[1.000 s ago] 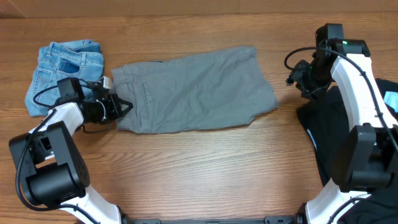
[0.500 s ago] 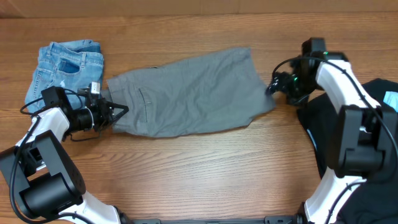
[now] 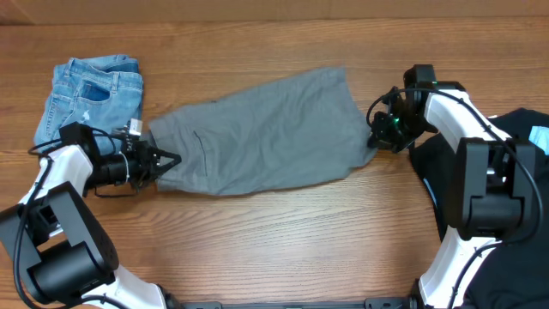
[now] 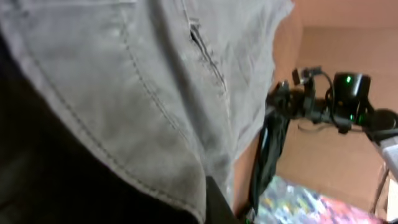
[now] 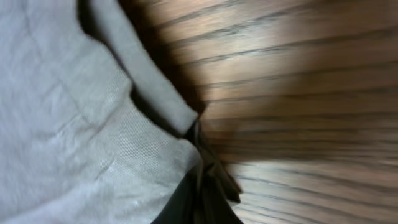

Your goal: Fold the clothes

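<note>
Wood-grain table (image 3: 283, 245) fills view; warm brown boards, soft even light.

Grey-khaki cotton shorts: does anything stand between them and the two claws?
Nothing visible does. The left claw is at the waistband end of the grey-khaki cotton shorts and the right claw at the leg-hem end, each apparently pinching the cloth directly.

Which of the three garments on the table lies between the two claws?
The grey shorts in the middle: they lie folded in half lengthwise. The denim shorts at far left are folded, the black top at right is bunched.
</note>
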Available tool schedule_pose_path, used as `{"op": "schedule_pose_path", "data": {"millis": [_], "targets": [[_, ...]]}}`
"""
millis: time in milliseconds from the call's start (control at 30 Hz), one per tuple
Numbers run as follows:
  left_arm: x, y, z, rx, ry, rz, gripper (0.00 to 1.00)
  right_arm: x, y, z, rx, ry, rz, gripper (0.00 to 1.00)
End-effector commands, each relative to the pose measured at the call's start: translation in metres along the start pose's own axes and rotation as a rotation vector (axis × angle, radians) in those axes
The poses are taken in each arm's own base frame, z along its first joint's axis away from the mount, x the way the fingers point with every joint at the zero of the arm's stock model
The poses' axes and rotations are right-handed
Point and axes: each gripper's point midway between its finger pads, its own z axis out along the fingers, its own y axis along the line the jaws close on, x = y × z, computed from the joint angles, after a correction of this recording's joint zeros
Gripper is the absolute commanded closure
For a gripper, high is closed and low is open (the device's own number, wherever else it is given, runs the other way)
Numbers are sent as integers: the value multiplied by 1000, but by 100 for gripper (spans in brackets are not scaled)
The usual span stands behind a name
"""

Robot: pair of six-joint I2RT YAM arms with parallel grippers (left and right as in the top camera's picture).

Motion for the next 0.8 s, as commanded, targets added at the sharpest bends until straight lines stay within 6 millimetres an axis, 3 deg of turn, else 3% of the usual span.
{"op": "schedule_pose_path", "data": {"millis": [0, 67, 167, 200, 267, 333, 400, 433, 567, 633, 700, 767], "targets": [[8, 10, -17, -175, 42, 64, 96, -3, -11, -2, 49, -18, 53, 95], [21, 28, -20, -288, 97, 32, 96, -3, -11, -2, 49, -21, 62, 95], [38, 50, -23, -405, 159, -3, 85, -4, -11, -2, 49, -22, 81, 95], [41, 53, -23, -417, 166, -17, 83, -3, -11, -2, 49, -19, 83, 95], [46, 58, -24, -442, 178, -41, 69, -2, -13, -2, 63, -18, 99, 94], [47, 63, -27, -477, 186, -45, 67, -1, -16, -2, 78, -14, 112, 91], [42, 67, -33, -505, 165, -64, 67, 1, -16, -3, 79, -7, 115, 74], [30, 66, -44, -516, 119, -86, 67, 0, -18, -5, 79, -7, 121, 62], [-2, 62, -75, -534, 5, -69, 59, -8, -18, -28, 67, -26, 144, 56], [-16, 62, -83, -541, -46, -52, 60, -14, -15, -47, 60, -62, 140, 55], [-27, 66, -81, -546, -86, -33, 78, -23, -1, -78, 39, -137, 114, 55], [-29, 72, -71, -549, -80, -17, 84, -27, 18, -100, -25, -192, 82, 52]]}}
